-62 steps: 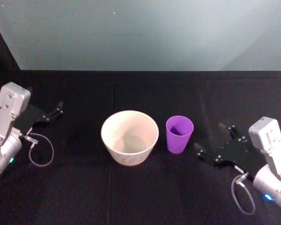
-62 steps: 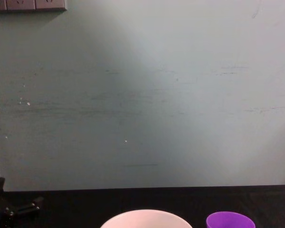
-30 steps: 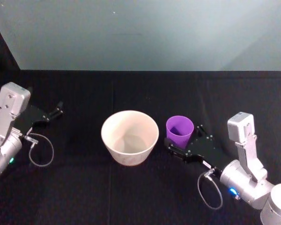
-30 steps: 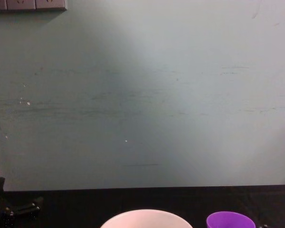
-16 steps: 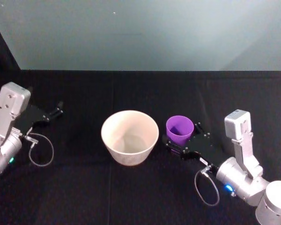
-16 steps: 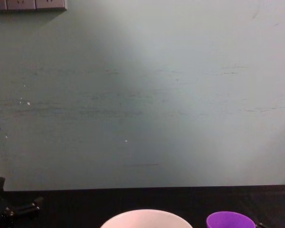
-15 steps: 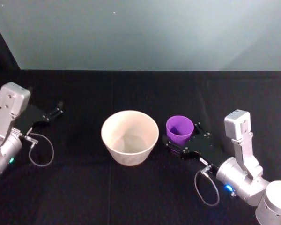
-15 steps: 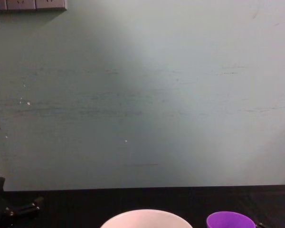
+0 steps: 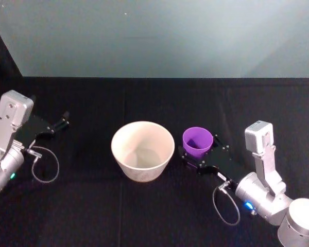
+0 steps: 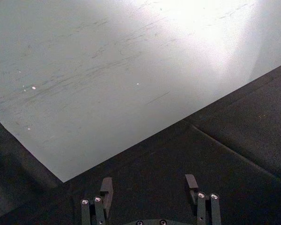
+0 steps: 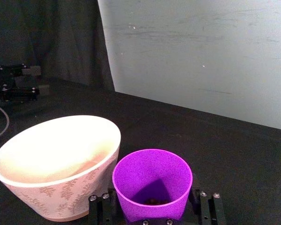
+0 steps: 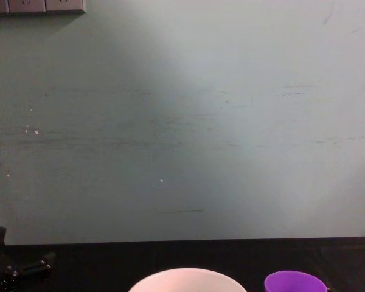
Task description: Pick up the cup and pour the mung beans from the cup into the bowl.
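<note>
**Watch the gap between cup and bowl**

Your right gripper point(image 9: 200, 153) sits around the cup point(image 11: 152, 185), reaching in from the cup's 4 o'clock in the head view. You cannot tell from these views whether it is clamped on the wall or only bracketing it. The cup stands on the black table point(image 9: 159, 216), and the bowl point(image 9: 142, 172) is just beside it at 9 o'clock.

You have 3 risks, as I judge them:
- The fingers look low on a thin, tapered wall, so a soft clamp could let the cup slip or rock as you lift.
- A hard clamp could buckle the plastic.
- A sideways drift toward 9 o'clock before the cup clears the rim would bump the bowl.

The cup is upright, with its long axis vertical, its mouth up and its narrower end down. A small dark layer of beans point(image 11: 152, 201) lies at the bottom. Your left gripper point(image 10: 148, 179) is parked well off at the bowl's 9 o'clock, spread and empty.
</note>
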Controlling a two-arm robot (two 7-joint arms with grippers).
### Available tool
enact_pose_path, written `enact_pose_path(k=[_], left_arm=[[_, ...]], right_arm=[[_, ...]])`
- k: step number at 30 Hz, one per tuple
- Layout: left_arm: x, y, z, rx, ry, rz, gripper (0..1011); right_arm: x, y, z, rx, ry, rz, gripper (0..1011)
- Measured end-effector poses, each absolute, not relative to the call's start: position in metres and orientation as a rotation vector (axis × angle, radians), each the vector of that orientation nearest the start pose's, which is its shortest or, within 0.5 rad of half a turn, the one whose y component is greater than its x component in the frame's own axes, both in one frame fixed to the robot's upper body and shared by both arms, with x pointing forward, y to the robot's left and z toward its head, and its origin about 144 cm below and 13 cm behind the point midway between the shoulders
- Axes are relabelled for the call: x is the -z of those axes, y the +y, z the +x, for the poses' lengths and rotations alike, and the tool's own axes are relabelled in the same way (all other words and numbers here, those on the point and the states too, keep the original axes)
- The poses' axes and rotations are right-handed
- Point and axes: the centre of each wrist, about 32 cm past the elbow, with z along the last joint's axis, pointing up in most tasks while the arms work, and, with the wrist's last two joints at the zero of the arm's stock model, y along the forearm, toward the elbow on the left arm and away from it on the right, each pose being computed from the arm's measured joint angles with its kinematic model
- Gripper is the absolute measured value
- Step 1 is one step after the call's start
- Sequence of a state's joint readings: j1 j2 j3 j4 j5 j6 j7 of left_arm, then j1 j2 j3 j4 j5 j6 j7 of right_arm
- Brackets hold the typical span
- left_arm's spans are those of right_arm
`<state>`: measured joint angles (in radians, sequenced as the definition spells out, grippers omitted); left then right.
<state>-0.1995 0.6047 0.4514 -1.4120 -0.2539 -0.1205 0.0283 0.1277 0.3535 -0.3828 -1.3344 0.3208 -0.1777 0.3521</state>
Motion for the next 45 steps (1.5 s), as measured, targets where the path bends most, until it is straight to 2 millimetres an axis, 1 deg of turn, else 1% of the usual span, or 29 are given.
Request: enact_pose_path(k=[1,2,5,6,9,12,14,24,25,29,33,45], left_arm=[[-1.14,0.31,0.489,-1.248,-0.285,0.304,1000],[-1.14,0.31,0.489,-1.248,-0.285,0.305,1000],[-1.14,0.31,0.489,-1.248,-0.285,0.304,1000],[-1.14,0.31,0.489,-1.248,-0.285,0.304,1000],[-1.14,0.31,0.489,-1.248,-0.285,0.305,1000],[-1.14,0.31,0.489,-1.248,-0.285,0.304,1000],[-1.14,0.31,0.489,-1.248,-0.285,0.304,1000],[-1.14,0.31,0.489,-1.248,-0.285,0.305,1000],[-1.14,0.31,0.489,-1.248,-0.285,0.304,1000],[-1.14,0.31,0.489,-1.248,-0.285,0.305,1000],[-1.14,0.31,0.489,-1.248,-0.285,0.304,1000],[-1.14,0.31,0.489,-1.248,-0.285,0.305,1000]], right_arm=[[-1.092,-0.245,0.473,0.938,-0.005,-0.084,911],[-1.092,-0.245,0.473,0.939,-0.006,-0.084,864],[-1.092,-0.245,0.473,0.943,-0.006,-0.081,812],[-1.091,-0.245,0.473,0.945,-0.007,-0.081,768],[-1.094,-0.246,0.472,0.946,-0.014,-0.075,738],[-1.098,-0.246,0.472,0.945,-0.021,-0.069,732],[-1.105,-0.246,0.472,0.943,-0.03,-0.067,726],[-1.146,-0.248,0.47,0.958,-0.083,-0.057,726],[-1.153,-0.249,0.47,0.962,-0.091,-0.053,726],[-1.166,-0.25,0.47,0.963,-0.101,-0.053,726],[-1.171,-0.249,0.47,0.96,-0.093,-0.063,726],[-1.17,-0.249,0.47,0.96,-0.094,-0.062,726]])
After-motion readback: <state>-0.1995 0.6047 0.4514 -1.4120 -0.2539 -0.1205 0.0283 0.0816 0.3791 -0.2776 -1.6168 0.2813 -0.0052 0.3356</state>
